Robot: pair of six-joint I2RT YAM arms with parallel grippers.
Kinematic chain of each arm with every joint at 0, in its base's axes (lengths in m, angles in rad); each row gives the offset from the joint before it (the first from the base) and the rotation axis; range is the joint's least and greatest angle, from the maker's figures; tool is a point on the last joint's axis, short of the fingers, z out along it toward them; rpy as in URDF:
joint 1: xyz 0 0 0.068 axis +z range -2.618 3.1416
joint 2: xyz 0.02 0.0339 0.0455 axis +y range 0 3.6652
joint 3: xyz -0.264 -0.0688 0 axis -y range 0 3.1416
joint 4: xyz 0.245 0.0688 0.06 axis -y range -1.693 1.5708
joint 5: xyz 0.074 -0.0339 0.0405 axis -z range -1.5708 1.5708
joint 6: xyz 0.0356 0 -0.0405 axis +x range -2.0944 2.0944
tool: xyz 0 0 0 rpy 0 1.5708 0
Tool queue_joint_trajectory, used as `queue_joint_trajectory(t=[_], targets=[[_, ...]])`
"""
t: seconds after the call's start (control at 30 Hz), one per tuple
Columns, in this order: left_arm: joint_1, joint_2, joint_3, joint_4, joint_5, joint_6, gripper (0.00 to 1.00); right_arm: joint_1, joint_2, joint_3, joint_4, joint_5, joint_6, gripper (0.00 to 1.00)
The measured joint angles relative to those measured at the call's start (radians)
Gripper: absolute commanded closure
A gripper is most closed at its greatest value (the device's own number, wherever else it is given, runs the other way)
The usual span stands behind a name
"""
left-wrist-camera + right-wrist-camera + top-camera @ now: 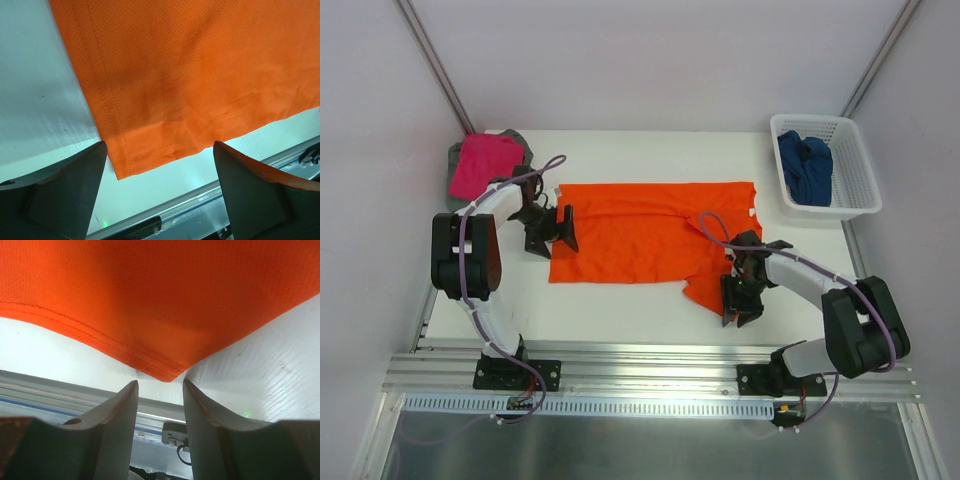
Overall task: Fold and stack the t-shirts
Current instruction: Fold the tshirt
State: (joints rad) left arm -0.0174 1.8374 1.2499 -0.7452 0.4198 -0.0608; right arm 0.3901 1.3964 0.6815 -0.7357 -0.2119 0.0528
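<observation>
Lying flat on the table [640, 155], the orange t-shirt [640, 235] is running its long axis from one tool to the other in the top external view. Its hem end is sitting at the left tool [552, 230], while its collar end and near sleeve are sitting at the right tool [740, 305], so each arm is nearest its own end. A pink t-shirt [485, 165] is resting on a grey t-shirt [453, 165] beyond the left tool. A dark blue t-shirt [805, 168] is lying in the white basket [860, 205], well beyond the right tool.

In the left wrist view, the left tool is standing wide open and holding nothing. The near hem corner [120, 172] is lying ahead of it, within the span of its fingers [65, 195] and closer to the one on the picture's left.

In the right wrist view, the right tool is standing part open with nothing between its jaws. The sleeve tip [167, 375] is pointing straight at the gap, just short of the fingertips. I am judging that the coming grasp is turning on this: the cloth is lying dead ahead of the right tool, needing only a slight advance.
</observation>
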Motion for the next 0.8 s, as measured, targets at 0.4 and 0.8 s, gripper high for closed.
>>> queue_joint_trajectory(t=[0.4, 0.8], targets=[[0.000, 0.000, -0.002, 0.000, 0.024, -0.001, 0.12, -0.002, 0.076, 0.105, 0.037, 0.040, -0.002, 0.59], [0.029, -0.002, -0.006, 0.000, 0.026, 0.000, 0.12, -0.002, 0.088, 0.105, 0.040, 0.032, -0.015, 0.86]])
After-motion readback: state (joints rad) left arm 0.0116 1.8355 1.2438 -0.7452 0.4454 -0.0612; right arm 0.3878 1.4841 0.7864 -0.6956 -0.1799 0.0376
